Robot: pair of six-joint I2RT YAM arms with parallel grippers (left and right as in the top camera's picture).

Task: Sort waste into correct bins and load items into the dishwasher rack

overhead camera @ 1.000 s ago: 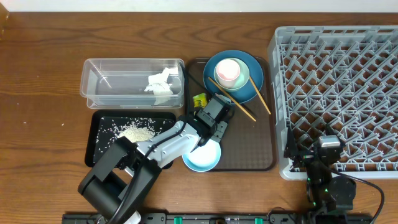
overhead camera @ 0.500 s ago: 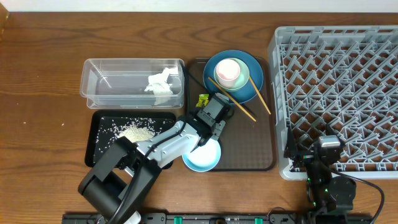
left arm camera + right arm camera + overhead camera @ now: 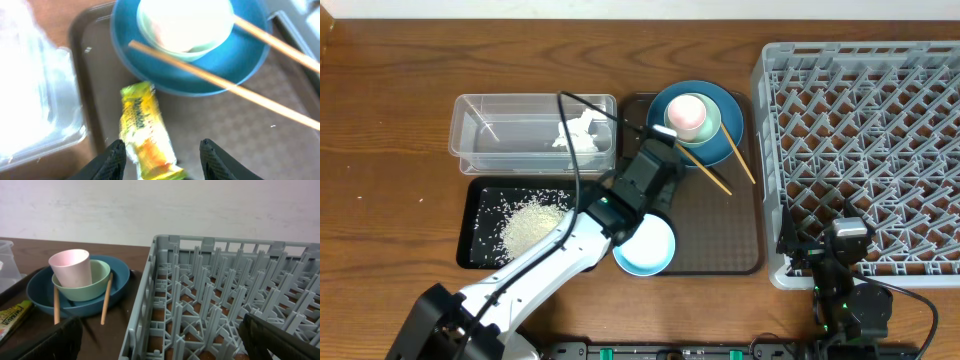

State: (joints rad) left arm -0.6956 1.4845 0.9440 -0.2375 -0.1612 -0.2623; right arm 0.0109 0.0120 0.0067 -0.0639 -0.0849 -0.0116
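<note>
My left gripper [image 3: 650, 158] is open and hangs over the brown tray's left part. In the left wrist view the yellow-green wrapper [image 3: 145, 132] with its orange end lies flat between the open fingers [image 3: 162, 162]; in the overhead view the arm hides it. Beyond it sits the dark blue plate [image 3: 720, 145] holding the mint bowl [image 3: 712, 118] and pink cup [image 3: 687, 115], with two chopsticks [image 3: 705, 172] across it. The white and light-blue bowl [image 3: 647, 250] is at the tray's front. My right gripper [image 3: 162, 345] is open and empty at the grey rack [image 3: 865, 150].
The clear tub [image 3: 500, 130] holds the crumpled tissue [image 3: 578, 138]. The black tray [image 3: 480, 205] holds a heap of rice [image 3: 532, 222]. The brown serving tray [image 3: 720, 235] lies between these bins and the rack. The wrapper also shows in the right wrist view [image 3: 12, 315].
My left arm has lifted and swung toward the back, so its gripper now covers the wrapper from above. The wrapper has shifted a little; the dishes and right arm have not moved.
</note>
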